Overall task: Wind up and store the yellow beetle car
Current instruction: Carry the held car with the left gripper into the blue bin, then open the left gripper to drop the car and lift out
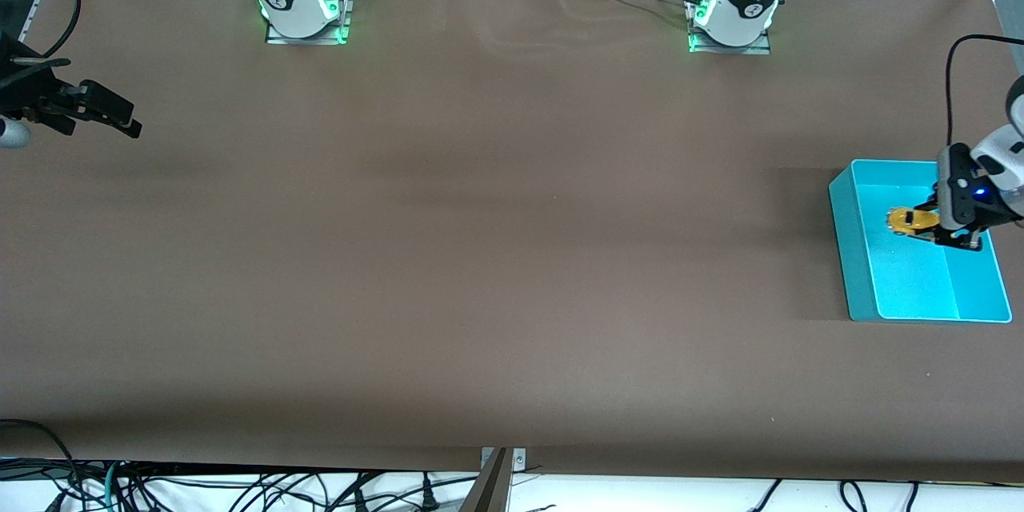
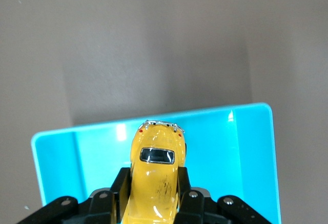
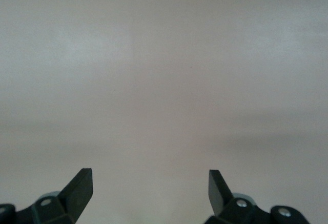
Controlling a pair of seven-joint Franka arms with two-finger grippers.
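The yellow beetle car [image 1: 908, 220] [image 2: 156, 175] hangs over the inside of the cyan bin [image 1: 852, 256] [image 2: 241, 152] at the left arm's end of the table. My left gripper [image 1: 932, 226] [image 2: 154, 190] is shut on the car, one black finger on each side of its rounded body. The car's dark window and chrome bumper point away from the wrist. My right gripper [image 1: 120, 116] [image 3: 150, 183] waits over the bare table at the right arm's end, open, with nothing between its fingers.
Brown table cover [image 1: 480, 240] spreads between the two arm bases [image 1: 304, 16] [image 1: 730, 24]. Cables [image 1: 240, 488] lie along the table's edge nearest the front camera. A black cable [image 1: 952, 80] loops above the bin.
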